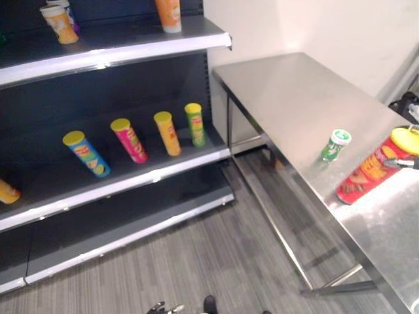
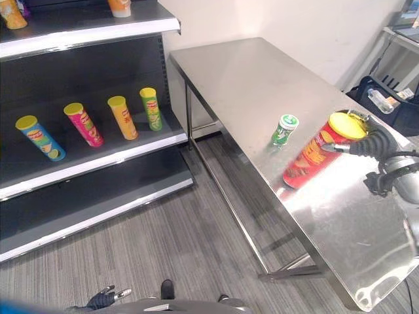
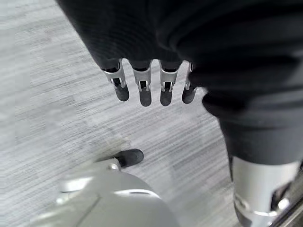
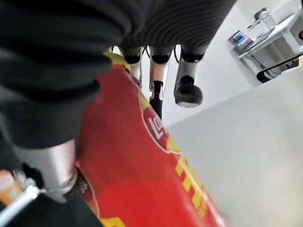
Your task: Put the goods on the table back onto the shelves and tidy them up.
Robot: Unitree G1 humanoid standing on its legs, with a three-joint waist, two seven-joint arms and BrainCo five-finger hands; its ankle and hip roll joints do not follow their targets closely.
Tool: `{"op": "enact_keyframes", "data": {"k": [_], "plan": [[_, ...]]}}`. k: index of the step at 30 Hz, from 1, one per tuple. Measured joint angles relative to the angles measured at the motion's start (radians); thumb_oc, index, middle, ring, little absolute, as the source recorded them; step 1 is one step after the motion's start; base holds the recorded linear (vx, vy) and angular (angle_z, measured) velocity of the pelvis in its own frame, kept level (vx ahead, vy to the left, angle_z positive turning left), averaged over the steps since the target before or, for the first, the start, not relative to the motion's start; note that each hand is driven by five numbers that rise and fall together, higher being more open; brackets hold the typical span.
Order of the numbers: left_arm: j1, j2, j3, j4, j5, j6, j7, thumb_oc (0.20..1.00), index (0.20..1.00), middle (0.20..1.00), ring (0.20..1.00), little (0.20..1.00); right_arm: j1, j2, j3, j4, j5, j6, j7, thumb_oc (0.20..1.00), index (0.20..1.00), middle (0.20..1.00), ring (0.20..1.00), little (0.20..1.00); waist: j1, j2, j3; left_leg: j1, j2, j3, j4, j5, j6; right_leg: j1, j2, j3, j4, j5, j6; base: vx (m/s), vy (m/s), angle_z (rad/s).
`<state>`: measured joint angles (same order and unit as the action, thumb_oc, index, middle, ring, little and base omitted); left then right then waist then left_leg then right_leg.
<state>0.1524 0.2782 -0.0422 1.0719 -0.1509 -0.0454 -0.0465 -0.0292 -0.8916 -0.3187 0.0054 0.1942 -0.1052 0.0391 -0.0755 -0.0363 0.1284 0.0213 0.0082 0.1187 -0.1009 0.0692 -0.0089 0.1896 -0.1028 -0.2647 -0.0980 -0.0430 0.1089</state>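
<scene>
The red can [image 2: 314, 160] stands on the steel bench [image 2: 262, 78], tilted, with the right hand [image 4: 156, 75] curled around its yellow-lidded top. Just beside the can stands a small green cup [image 2: 284, 129]. The left hand [image 3: 147, 87] hangs over the floor, fingers relaxed.

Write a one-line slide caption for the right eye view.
Right hand grasps the red can on the steel table, beside a small green cup.

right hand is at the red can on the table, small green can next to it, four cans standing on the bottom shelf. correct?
Not quite: the four cans stand on the middle shelf, not the bottom one, as the left eye view shows. The rest holds: the right hand is at the red can, and the small green can is beside it on the table.
</scene>
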Motion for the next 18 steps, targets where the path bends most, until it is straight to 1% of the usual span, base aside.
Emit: {"op": "enact_keyframes", "data": {"k": [2,3,4,6,7,8,9,10,11,12,13,14,15,16,17,18], "plan": [[0.0,-0.002,-0.003,-0.009,0.0,0.0,0.0,1.0,1.0,1.0,1.0,1.0,0.0,0.013,0.003,-0.029,-0.001,-0.014,-0.036,0.2,0.2,0.2,0.2,0.2,0.005,0.015,0.0,0.002,0.0,-0.008,0.0,-0.002,-0.004,0.007,0.001,-0.007,0.0,-0.002,-0.001,-0.02,-0.109,0.16],[0.006,-0.001,-0.001,-0.03,0.002,0.0,0.0,1.0,1.0,1.0,1.0,1.0,-0.002,0.024,0.003,-0.052,-0.021,-0.015,-0.053,0.2,0.2,0.2,0.2,0.2,0.018,0.028,-0.003,0.0,0.001,-0.022,0.007,0.005,-0.008,0.008,0.012,-0.016,0.0,-0.005,-0.002,-0.08,-0.104,0.15],[0.008,-0.001,-0.002,-0.049,0.002,0.0,-0.001,1.0,1.0,1.0,1.0,1.0,-0.001,0.029,0.004,-0.064,-0.031,-0.016,-0.06,0.2,0.2,0.2,0.2,0.2,0.025,0.023,0.002,-0.001,0.004,-0.022,0.007,0.007,-0.009,0.008,0.008,-0.016,0.0,-0.005,-0.005,-0.14,-0.098,0.2],[0.003,0.0,-0.002,-0.07,0.003,0.0,-0.002,1.0,1.0,1.0,1.0,1.0,-0.006,0.032,0.015,-0.078,-0.04,-0.028,-0.065,0.2,0.2,0.2,0.2,0.2,0.052,0.039,0.009,-0.016,0.006,-0.046,0.034,0.016,-0.017,0.01,0.022,-0.033,0.001,-0.008,-0.011,-0.14,-0.041,0.3],[-0.012,0.0,-0.002,-0.083,0.001,-0.005,-0.001,1.0,1.0,1.0,1.0,1.0,-0.012,0.038,0.015,-0.087,-0.04,-0.033,-0.069,0.2,0.2,0.2,0.2,0.2,0.059,0.027,0.031,-0.055,0.003,-0.066,0.095,0.016,-0.029,0.01,0.017,-0.054,0.0,-0.006,-0.017,-0.07,0.027,0.47],[-0.022,-0.003,-0.002,-0.08,-0.003,-0.005,0.0,1.0,1.0,1.0,1.0,1.0,-0.014,0.04,0.015,-0.094,-0.041,-0.034,-0.072,0.2,0.2,0.2,0.2,0.2,0.067,0.026,0.047,-0.084,0.003,-0.088,0.121,0.016,-0.043,0.012,0.01,-0.073,0.001,-0.004,-0.024,0.03,0.147,0.54],[-0.037,-0.007,0.003,-0.074,-0.004,-0.008,0.002,1.0,1.0,1.0,1.0,1.0,-0.015,0.05,0.013,-0.102,-0.041,-0.034,-0.079,0.2,0.2,0.2,0.2,0.2,0.065,0.012,0.063,-0.106,0.002,-0.108,0.15,0.01,-0.081,0.01,0.004,-0.098,0.0,-0.003,-0.029,0.08,0.196,0.51],[-0.047,-0.012,0.009,-0.071,-0.005,-0.008,0.003,1.0,1.0,1.0,1.0,1.0,-0.016,0.071,0.015,-0.116,-0.043,-0.034,-0.076,0.2,0.2,0.2,0.2,0.2,0.077,0.009,0.074,-0.128,0.028,-0.102,0.215,-0.027,-0.109,0.013,-0.008,-0.119,0.001,0.004,-0.039,0.08,0.192,0.35],[-0.042,-0.011,0.015,-0.069,-0.005,-0.008,0.004,1.0,1.0,1.0,1.0,1.0,-0.022,0.093,0.019,-0.121,-0.047,-0.034,-0.076,0.2,0.2,0.2,0.2,0.2,0.085,0.0,0.079,-0.127,0.053,-0.084,0.232,-0.031,-0.108,0.019,-0.015,-0.121,0.001,0.002,-0.041,0.01,0.222,0.21],[-0.035,-0.01,0.011,-0.066,-0.005,-0.009,0.005,1.0,1.0,1.0,1.0,1.0,-0.023,0.113,0.023,-0.13,-0.05,-0.034,-0.076,0.2,0.2,0.2,0.2,0.2,0.086,-0.007,0.081,-0.121,0.094,-0.077,0.246,-0.04,-0.123,0.026,-0.025,-0.122,0.001,0.003,-0.041,-0.01,0.25,0.1],[-0.03,-0.012,0.007,-0.065,-0.006,-0.009,0.006,1.0,1.0,1.0,1.0,1.0,-0.023,0.115,0.025,-0.141,-0.055,-0.037,-0.076,0.2,0.2,0.2,0.2,0.2,0.082,-0.007,0.081,-0.117,0.144,-0.072,0.244,-0.041,-0.129,0.026,-0.034,-0.128,0.003,0.005,-0.038,-0.01,0.372,0.2],[-0.029,-0.01,0.004,-0.067,-0.008,-0.01,0.008,1.0,1.0,1.0,1.0,1.0,-0.028,0.115,0.023,-0.151,-0.061,-0.046,-0.081,0.2,0.2,0.2,0.2,0.2,0.07,0.0,0.081,-0.121,0.25,-0.051,0.222,-0.051,-0.15,0.006,-0.04,-0.137,0.016,0.007,-0.033,0.03,0.403,0.32],[-0.03,-0.009,0.006,-0.069,-0.016,-0.01,0.012,1.0,1.0,1.0,1.0,1.0,-0.024,0.112,0.018,-0.151,-0.061,-0.047,-0.082,0.2,0.2,0.2,0.2,0.2,0.052,0.001,0.083,-0.114,0.307,-0.038,0.185,-0.049,-0.154,0.006,-0.05,-0.141,0.013,0.012,-0.025,0.07,0.443,0.3],[-0.046,-0.009,0.006,-0.068,-0.027,-0.011,0.014,1.0,1.0,1.0,1.0,1.0,-0.015,0.111,0.004,-0.15,-0.064,-0.047,-0.084,0.2,0.2,0.2,0.2,0.2,0.051,0.008,0.088,-0.101,0.355,-0.036,0.162,-0.043,-0.164,0.006,-0.064,-0.141,0.013,0.02,-0.011,0.17,0.646,0.17],[-0.051,-0.008,0.007,-0.068,-0.028,-0.012,0.014,1.0,1.0,1.0,1.0,1.0,-0.015,0.112,0.003,-0.15,-0.068,-0.047,-0.088,0.2,0.2,0.2,0.2,0.2,0.051,0.014,0.087,-0.093,0.386,-0.019,0.15,-0.036,-0.182,0.005,-0.071,-0.136,0.012,0.026,-0.001,0.2,0.655,0.05],[-0.074,-0.008,0.008,-0.07,-0.028,-0.014,0.024,1.0,1.0,1.0,1.0,1.0,-0.012,0.112,-0.008,-0.157,-0.069,-0.047,-0.103,0.2,0.2,0.2,0.2,0.2,0.05,0.049,0.078,-0.07,0.438,-0.014,0.14,-0.005,-0.234,0.012,-0.129,-0.133,0.01,0.053,0.048,0.25,0.709,0.07]]}}
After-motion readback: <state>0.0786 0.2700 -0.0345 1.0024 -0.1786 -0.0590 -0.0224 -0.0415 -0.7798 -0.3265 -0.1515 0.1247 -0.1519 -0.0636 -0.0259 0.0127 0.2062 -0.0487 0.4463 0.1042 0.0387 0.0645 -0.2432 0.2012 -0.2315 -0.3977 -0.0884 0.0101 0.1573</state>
